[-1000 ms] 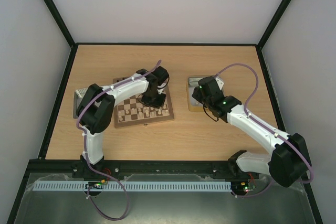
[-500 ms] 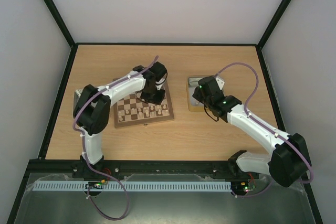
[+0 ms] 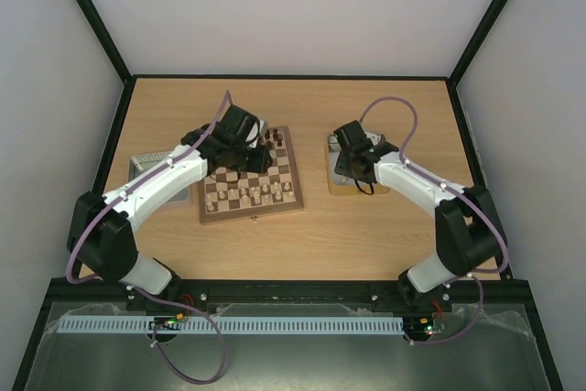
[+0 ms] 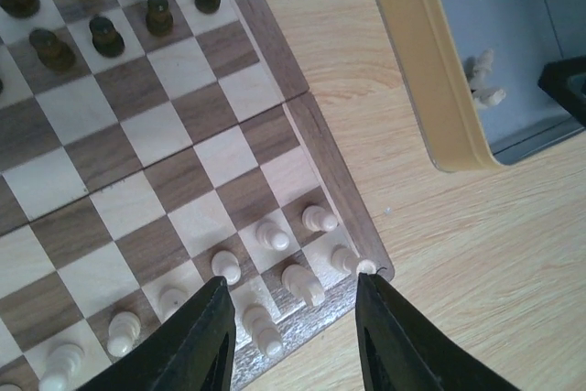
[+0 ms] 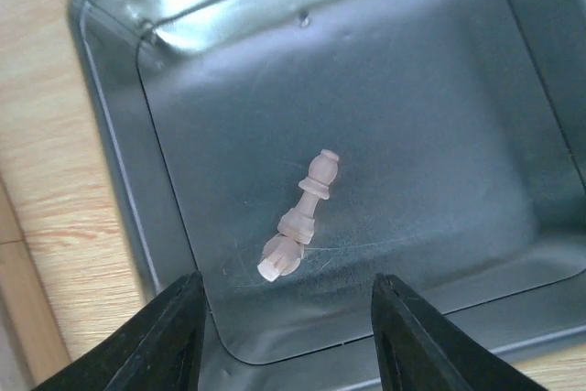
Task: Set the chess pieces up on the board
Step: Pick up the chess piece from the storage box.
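Note:
The board (image 3: 286,169) lies at table centre. Cream chess pieces (image 3: 261,195) stand along its near rows and dark pieces (image 3: 273,139) at its far end. My left gripper (image 3: 240,151) hangs open and empty above the board; in the left wrist view (image 4: 291,307) its fingers straddle cream pieces (image 4: 273,235) at the board's (image 4: 156,135) corner without touching them. My right gripper (image 3: 350,166) is open and empty over a metal tin (image 3: 335,144). In the right wrist view (image 5: 288,318) a cream bishop (image 5: 311,197) and a cream rook (image 5: 281,258) lie on their sides in the tin (image 5: 439,135).
A second metal tin (image 3: 142,166) sits left of the board, partly under the left arm. The right tin's yellowish wall (image 4: 430,70) stands close to the board's right edge. Black frame rails bound the wooden table.
My left arm has swung over to the left, and its gripper has moved left and back across the board. My right arm has folded inward, its gripper staying over the tin.

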`<state>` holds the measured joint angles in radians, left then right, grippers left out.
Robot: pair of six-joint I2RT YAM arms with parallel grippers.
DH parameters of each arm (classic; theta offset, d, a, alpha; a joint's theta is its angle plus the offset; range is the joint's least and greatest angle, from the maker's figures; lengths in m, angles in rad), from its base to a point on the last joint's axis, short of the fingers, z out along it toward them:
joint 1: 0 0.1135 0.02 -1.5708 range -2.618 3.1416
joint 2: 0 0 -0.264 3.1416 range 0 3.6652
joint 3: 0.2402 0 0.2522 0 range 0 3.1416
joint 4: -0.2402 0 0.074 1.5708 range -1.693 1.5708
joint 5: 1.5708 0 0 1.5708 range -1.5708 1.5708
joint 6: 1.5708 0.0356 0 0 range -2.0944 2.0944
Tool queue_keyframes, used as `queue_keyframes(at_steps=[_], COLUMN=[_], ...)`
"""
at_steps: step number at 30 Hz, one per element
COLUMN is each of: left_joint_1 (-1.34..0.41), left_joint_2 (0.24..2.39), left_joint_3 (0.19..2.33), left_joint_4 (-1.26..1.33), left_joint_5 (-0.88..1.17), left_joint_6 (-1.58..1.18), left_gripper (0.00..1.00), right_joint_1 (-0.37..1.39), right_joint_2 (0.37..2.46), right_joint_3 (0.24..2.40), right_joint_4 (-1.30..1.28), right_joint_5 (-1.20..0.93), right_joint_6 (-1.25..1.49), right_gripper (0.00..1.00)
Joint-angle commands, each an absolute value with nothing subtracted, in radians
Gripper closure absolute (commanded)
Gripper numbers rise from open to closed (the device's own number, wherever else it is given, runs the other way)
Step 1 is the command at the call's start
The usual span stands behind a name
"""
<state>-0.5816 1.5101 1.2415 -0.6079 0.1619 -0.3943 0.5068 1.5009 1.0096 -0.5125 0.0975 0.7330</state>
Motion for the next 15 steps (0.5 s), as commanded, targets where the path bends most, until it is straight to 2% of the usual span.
queue_keyframes(at_steps=[1,5,15], left_joint_1=[-0.577,-0.57,-0.555], left_joint_2=[1.462,1.434,1.394], left_joint_3=[1.17,1.136,1.091], left_joint_4=[-0.52,-0.507,-0.493], left_joint_5=[0.188,0.192,0.198], left_joint_6=[-0.426,-0.426,-0.428], left_gripper=[0.61,0.6,0.6], right_joint_1=[0.505,0.505,0.504], right_joint_2=[1.573,1.64,1.756], right_joint_3=[1.078,1.1,1.127], right_joint_4=[-0.583,-0.575,-0.554], right_joint_5=[0.102,0.082,0.102], right_joint_6=[0.686,0.689,0.718], right_gripper=[0.53,0.6,0.66])
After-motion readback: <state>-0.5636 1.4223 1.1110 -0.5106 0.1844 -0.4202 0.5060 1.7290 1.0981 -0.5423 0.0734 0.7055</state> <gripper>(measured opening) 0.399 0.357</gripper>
